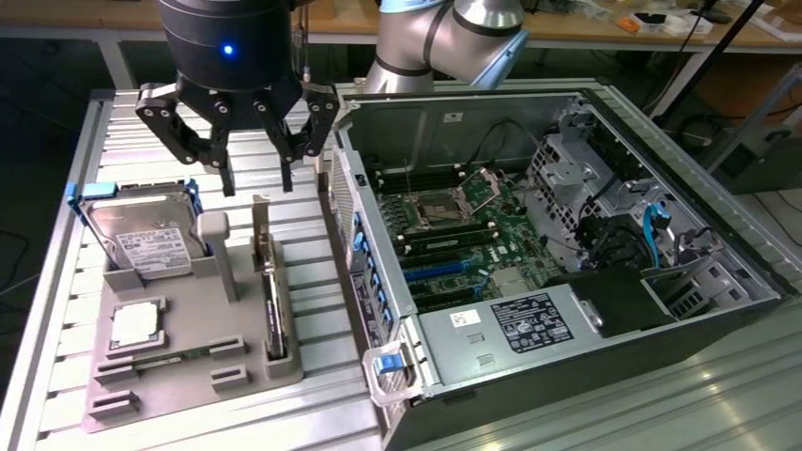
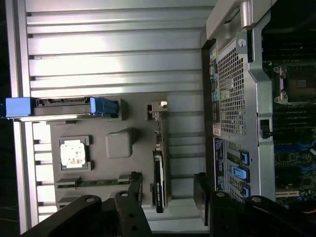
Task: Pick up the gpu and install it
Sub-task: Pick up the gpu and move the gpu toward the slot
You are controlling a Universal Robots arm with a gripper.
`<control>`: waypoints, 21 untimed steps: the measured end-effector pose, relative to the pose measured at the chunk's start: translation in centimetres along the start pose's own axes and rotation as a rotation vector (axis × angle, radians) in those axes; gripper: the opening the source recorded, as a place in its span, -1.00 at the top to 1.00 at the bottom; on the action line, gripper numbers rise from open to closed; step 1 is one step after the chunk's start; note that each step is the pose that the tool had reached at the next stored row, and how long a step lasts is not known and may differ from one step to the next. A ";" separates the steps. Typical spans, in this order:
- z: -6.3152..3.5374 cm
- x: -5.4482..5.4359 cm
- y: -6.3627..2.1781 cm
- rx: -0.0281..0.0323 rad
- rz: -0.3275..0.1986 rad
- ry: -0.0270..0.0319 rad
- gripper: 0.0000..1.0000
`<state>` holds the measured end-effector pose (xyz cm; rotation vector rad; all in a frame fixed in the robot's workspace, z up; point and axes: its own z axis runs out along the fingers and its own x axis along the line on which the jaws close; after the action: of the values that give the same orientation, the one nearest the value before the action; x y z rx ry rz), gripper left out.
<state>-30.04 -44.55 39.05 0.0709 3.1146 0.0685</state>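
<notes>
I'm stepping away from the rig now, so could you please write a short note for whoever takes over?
Pincer: open, empty, hovering above the GPU.
GPU: standing on edge in its tray slot, beside the open case.
Done: nothing that shows; the GPU is not picked up.
Left: pick up the GPU and install it in the case.

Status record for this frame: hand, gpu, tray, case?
hand: black multi-finger hand, open, empty, above the card
gpu: thin dark expansion card with silvery end bracket, on edge in tray slot, ungrasped
tray: grey fixture tray, also holding boxy silver hard drive
case: open grey computer case, on the exterior view's right of tray
</notes>
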 end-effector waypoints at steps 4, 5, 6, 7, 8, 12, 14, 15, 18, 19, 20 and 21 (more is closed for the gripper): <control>0.00 0.0 0.00 -0.0002 0.000 0.0000 -0.08; 0.00 0.0 0.00 -0.0002 0.000 0.0000 -0.08; 0.00 0.0 0.00 -0.0002 0.000 0.0000 -0.08; 0.00 0.0 0.00 -0.0002 0.000 0.0000 -0.08; 0.03 0.0 0.00 -0.0002 0.000 0.0000 -0.08; 0.27 0.0 -0.01 -0.0006 0.000 0.0001 -0.08; 0.37 0.0 -0.02 -0.0006 0.000 0.0000 -0.08; 0.41 0.0 -0.02 -0.0006 0.000 0.0000 -0.08; 0.55 0.0 -0.02 -0.0006 0.000 0.0000 -0.08; 0.59 0.0 -0.03 -0.0006 0.000 0.0000 -0.08; 0.66 0.0 -0.03 -0.0006 0.000 0.0000 -0.08; 0.75 0.0 -0.03 -0.0006 0.000 0.0000 -0.08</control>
<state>-30.04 -44.55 38.30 0.0708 3.1145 0.0694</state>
